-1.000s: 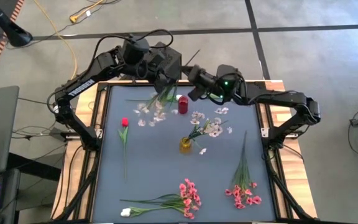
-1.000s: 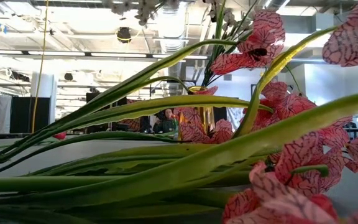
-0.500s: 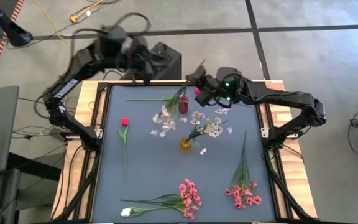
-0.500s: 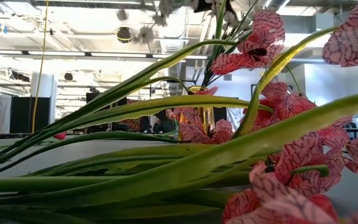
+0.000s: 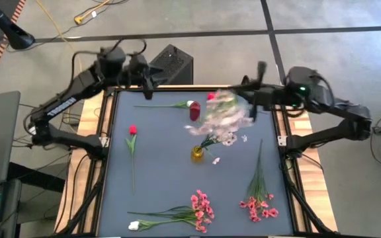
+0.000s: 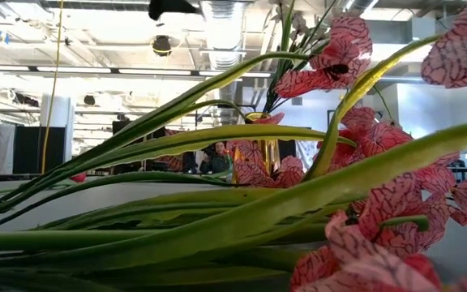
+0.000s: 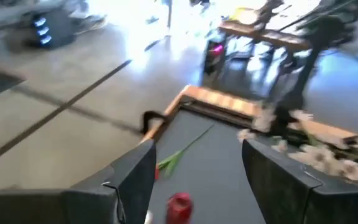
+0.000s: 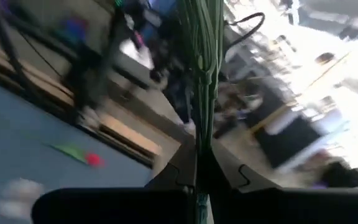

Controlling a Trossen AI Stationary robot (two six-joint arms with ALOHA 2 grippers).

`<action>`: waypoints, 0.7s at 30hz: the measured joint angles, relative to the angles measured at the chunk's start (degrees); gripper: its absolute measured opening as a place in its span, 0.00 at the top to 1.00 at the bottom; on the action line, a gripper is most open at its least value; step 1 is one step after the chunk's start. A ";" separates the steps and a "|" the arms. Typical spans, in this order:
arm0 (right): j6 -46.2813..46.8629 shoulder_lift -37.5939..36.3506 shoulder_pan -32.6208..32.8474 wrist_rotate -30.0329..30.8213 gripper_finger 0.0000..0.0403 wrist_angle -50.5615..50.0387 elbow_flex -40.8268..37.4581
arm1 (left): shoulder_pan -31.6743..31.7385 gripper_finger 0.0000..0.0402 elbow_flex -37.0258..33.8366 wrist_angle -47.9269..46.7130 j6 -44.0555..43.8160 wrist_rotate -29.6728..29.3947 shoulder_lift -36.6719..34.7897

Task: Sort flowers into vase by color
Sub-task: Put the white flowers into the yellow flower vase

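Stems of the pale spray [image 8: 205, 56] are pinched between the right gripper [image 5: 255, 99]'s closed fingers, and its blurred blossoms hang just beyond the yellow vase [image 5: 197, 154], toward the table's far edge. Left gripper [image 5: 145, 84] waits beyond the red vase [image 5: 194, 112] at the far left corner, jaws partly open and empty. Risk, as I judge it: the swinging blossoms could clip the red vase and tip it, or the thin stems could slip.

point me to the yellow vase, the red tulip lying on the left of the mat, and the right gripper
yellow vase [image 5: 197, 154]: high view, on its body at mat centre.
red tulip [image 5: 133, 130]: high view, on the red head.
right gripper [image 8: 199, 163]: right wrist view, between its fingertips, shut on green stems [image 8: 204, 56].
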 joint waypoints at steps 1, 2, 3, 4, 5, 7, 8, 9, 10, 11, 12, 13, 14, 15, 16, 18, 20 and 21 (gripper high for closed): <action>3.30 -0.62 0.85 -0.41 0.90 -1.24 0.00 | -0.03 0.44 -3.51 3.84 -0.01 1.49 -1.45; 6.49 -1.14 1.75 -1.05 0.90 -2.17 0.00 | -0.09 0.44 -6.85 7.07 -0.09 3.09 -2.83; 9.29 -1.41 2.92 -1.22 0.90 -3.24 0.00 | -0.25 0.44 -9.95 10.51 -0.08 4.53 -4.10; 11.87 -1.44 4.26 -1.28 0.90 -4.75 0.00 | -0.56 0.44 -12.72 13.94 -0.10 5.90 -5.21; 14.06 -1.43 5.64 -1.27 0.90 -6.22 0.00 | -0.74 0.44 -15.44 17.05 -0.10 6.84 -6.30; 17.73 -0.99 9.27 -1.26 0.90 -9.55 -0.02 | -1.17 0.44 -20.09 21.87 -0.14 7.35 -7.96; 19.35 -0.56 11.19 -1.26 0.90 -10.93 -0.07 | -1.41 0.44 -21.91 23.60 -0.21 7.38 -8.59; 21.00 -0.21 13.45 -1.26 0.90 -11.54 -0.44 | -1.63 0.44 -23.40 25.11 -0.36 7.42 -9.14; 22.34 -0.08 15.83 -1.24 0.90 -11.45 -1.32 | -1.74 0.44 -24.72 26.12 -0.36 7.43 -9.67; 23.34 -0.09 18.34 -1.14 0.90 -11.21 -2.58 | -1.85 0.44 -25.78 26.74 -0.46 7.53 -10.12; 24.05 -0.11 21.00 -0.65 0.90 -10.38 -4.09 | -2.20 0.44 -26.58 27.09 -0.87 7.57 -10.38; 24.39 -0.20 23.70 0.57 0.90 -8.93 -5.74 | -2.70 0.44 -27.42 27.52 -0.96 7.88 -10.51; 24.64 -0.43 26.46 2.59 0.90 -6.47 -7.72 | -3.55 0.44 -28.48 28.33 -0.71 8.84 -10.51; 24.72 -0.77 29.16 4.89 0.90 -3.82 -9.94 | -4.71 0.44 -29.61 29.24 0.13 10.33 -10.51; 24.49 -1.15 31.54 7.27 0.90 -0.43 -12.53 | -6.15 0.44 -30.80 30.27 1.15 12.12 -10.48; 21.94 -2.10 35.21 11.69 0.90 9.33 -17.80 | -9.41 0.44 -33.17 33.66 3.59 14.57 -10.38; 18.96 -3.17 36.60 14.15 0.90 20.71 -23.20 | -12.90 0.44 -35.14 38.99 5.94 14.35 -10.42; 17.99 -3.50 36.40 14.72 0.90 27.10 -25.60 | -14.64 0.44 -36.01 42.27 6.58 13.52 -10.42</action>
